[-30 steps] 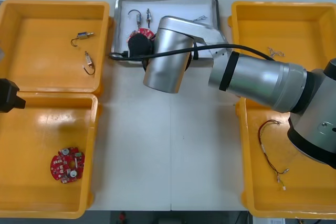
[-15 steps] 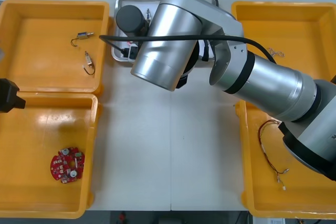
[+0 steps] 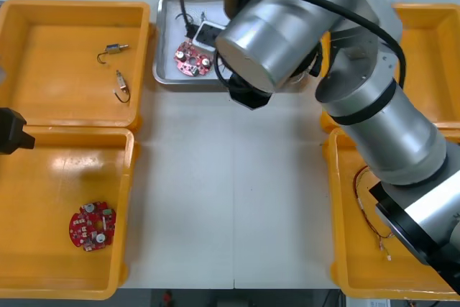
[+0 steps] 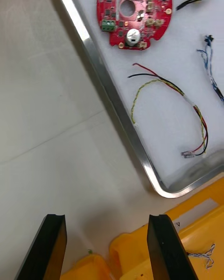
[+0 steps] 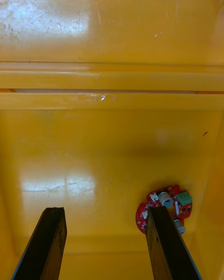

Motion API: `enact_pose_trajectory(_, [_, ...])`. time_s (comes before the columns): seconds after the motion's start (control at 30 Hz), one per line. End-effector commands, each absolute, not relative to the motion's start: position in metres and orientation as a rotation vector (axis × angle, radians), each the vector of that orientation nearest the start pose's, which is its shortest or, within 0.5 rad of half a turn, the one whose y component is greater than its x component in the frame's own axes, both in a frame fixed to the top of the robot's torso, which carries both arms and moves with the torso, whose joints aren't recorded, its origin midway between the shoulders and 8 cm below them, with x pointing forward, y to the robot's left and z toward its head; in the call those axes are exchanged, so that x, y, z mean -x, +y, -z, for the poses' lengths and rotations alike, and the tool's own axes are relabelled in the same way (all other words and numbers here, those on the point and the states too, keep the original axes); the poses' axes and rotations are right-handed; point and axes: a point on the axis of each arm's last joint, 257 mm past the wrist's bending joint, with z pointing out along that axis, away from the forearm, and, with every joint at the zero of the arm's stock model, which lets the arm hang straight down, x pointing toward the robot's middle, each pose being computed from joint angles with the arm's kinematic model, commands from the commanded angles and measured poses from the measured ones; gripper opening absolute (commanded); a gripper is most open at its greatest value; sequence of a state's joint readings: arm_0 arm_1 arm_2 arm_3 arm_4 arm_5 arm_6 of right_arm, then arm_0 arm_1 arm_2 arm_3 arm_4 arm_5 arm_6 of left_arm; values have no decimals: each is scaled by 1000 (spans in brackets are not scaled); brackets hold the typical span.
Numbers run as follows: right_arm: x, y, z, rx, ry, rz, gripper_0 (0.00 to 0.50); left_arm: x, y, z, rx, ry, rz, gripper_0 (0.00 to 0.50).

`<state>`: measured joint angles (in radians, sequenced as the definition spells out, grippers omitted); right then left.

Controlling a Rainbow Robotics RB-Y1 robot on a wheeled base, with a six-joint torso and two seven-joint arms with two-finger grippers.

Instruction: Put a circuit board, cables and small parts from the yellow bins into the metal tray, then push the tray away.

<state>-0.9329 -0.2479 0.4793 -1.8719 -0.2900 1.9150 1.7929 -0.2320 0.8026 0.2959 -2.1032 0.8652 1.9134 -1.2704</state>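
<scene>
Open and empty, the right end effector (image 4: 107, 219) hangs just outside the metal tray (image 4: 112, 102) (rising and moving away from it). The circuit board (image 4: 134, 11) and cable (image 4: 159, 80) lie inside. The left end effector (image 5: 105, 212), also open, idles well apart from the tray.

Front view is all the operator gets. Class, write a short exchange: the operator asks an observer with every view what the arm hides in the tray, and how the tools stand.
Operator: The right arm covers part of the tray. Any cable there?
Observer: Yes, a red and yellow cable lies in the tray, near the board.
Operator: Are the tools open?
Observer: Both: the right tool above the table by the tray's corner, the left tool over a bin floor.
</scene>
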Motion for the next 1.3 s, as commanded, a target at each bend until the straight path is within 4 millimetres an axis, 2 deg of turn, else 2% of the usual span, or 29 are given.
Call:
enact_pose_trajectory(0.03, [-483,-78,91,1017,2179,280,500,-383,396,145,-6,2671,-87,500])
enact_pose_trajectory(0.33, [-480,-166,94,629,2280,241,500,-383,396,145,-6,2671,-87,500])
enact_pose_trajectory(0.43, [-476,-193,101,521,2324,213,500,-383,396,145,-6,2671,-87,500])
enact_pose_trajectory(0.67, [-466,-231,104,327,2377,98,500,-383,396,145,-6,2671,-87,500])
enact_pose_trajectory(0.8, [-455,-261,114,241,2413,70,500,-383,396,145,-6,2671,-87,500])
enact_pose_trajectory(1.17, [-413,-324,130,70,2437,72,500,-383,396,145,-6,2671,-87,500])
enact_pose_trajectory(1.3, [-398,-338,138,36,2452,93,500,-383,396,145,-6,2671,-87,500])
